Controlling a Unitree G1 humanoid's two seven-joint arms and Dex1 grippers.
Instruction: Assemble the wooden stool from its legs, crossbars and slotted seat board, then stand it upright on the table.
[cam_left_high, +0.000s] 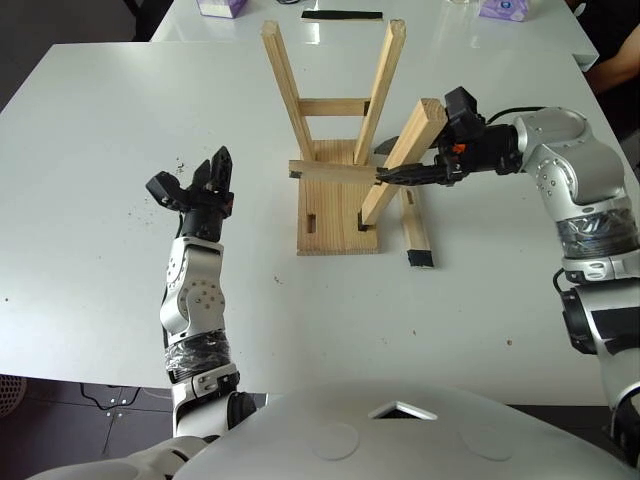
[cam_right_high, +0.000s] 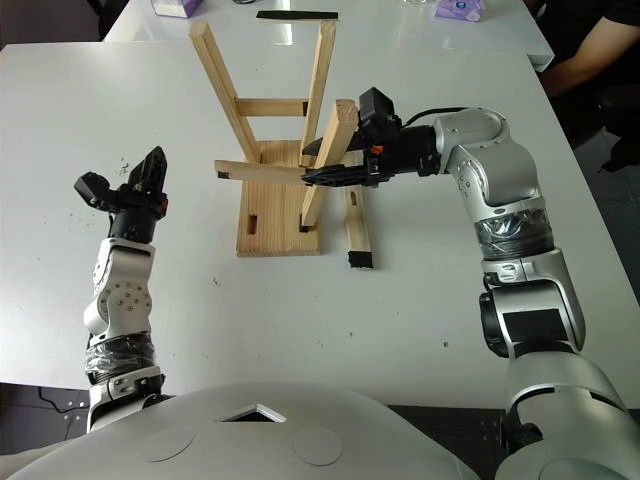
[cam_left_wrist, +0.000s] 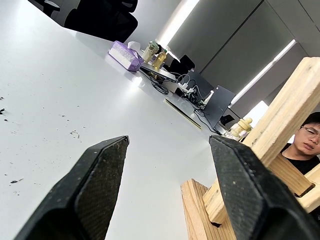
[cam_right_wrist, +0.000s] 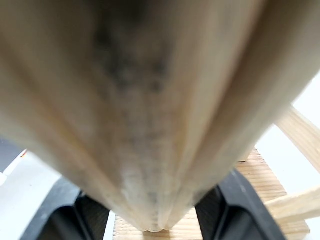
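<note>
The white counter (cam_left_high: 90, 280) carries the slotted seat board (cam_left_high: 335, 238), which lies flat near its middle with the slots facing up. Two legs rise from the board's far side and lean toward the far edge of the counter: the far-left leg (cam_left_high: 284, 85) and the far-right leg (cam_left_high: 383, 80). They are joined partway up by a short crossbar (cam_left_high: 335, 107). A third leg (cam_left_high: 412, 145) stands tilted, its lower end at the slot in the board's near-right corner and its top leaning out to the right. Whether it sits fully in the slot cannot be told. The right hand (cam_left_high: 398, 176) comes in from the right and is clamped on this third leg about midway along it; the right wrist view has a black finger on either side of the wood. A long crossbar (cam_left_high: 322, 170) runs level from beside that grip out to the left, crossing in front of the two standing legs; how it is joined there cannot be told. A loose leg (cam_left_high: 415, 235) lies flat on the counter just beside the board's right edge, its black-capped end toward the near side. The left hand (cam_left_high: 192, 172) is raised over the counter, left of the seat board and well apart from it, its two fingers about half open. At the far edge lie a black strip (cam_left_high: 341, 15) and two purple tissue packs, one left (cam_left_high: 222, 6) and one right (cam_left_high: 503, 8). Dark specks (cam_left_wrist: 75, 133) dot the counter near the left hand.
</note>
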